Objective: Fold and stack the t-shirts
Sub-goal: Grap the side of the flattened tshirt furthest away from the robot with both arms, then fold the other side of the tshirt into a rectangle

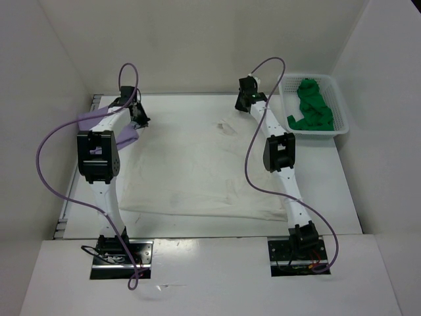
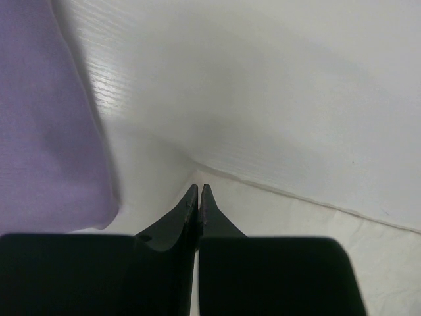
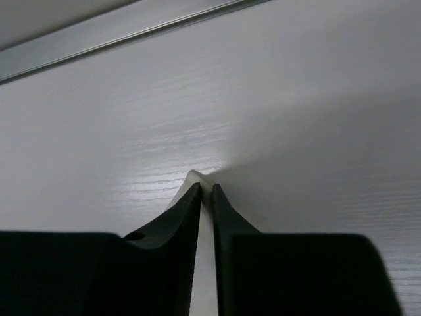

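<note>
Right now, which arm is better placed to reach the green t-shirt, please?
Likely right: the right gripper hangs beside the basket holding the green t-shirt; the left gripper is far across.

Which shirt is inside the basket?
The green t-shirt, bunched up in the white basket. The cream t-shirt lies spread on the table; the purple t-shirt sits far left.
</note>
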`<state>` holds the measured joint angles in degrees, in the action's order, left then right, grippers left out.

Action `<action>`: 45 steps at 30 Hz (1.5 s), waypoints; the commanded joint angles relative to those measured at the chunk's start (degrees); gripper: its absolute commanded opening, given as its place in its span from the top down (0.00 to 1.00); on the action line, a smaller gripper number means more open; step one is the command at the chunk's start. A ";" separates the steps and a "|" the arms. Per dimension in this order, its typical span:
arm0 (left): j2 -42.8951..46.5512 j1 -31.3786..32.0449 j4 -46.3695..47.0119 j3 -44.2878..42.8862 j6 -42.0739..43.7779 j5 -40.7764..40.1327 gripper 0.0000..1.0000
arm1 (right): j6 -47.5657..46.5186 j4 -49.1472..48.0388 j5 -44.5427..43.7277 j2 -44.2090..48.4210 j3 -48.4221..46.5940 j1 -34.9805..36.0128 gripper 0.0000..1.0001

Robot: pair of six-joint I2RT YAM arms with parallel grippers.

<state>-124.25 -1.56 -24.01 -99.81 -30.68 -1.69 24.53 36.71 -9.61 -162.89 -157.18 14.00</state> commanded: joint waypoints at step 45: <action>36.09 -9.94 -0.42 32.57 -4.39 4.24 1.00 | 6.92 5.72 15.32 92.65 99.87 -10.31 1.00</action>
<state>-92.25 -9.50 -23.40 -67.29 -33.50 2.55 29.50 38.39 4.67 -74.00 -59.27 3.38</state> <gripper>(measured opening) 0.010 0.004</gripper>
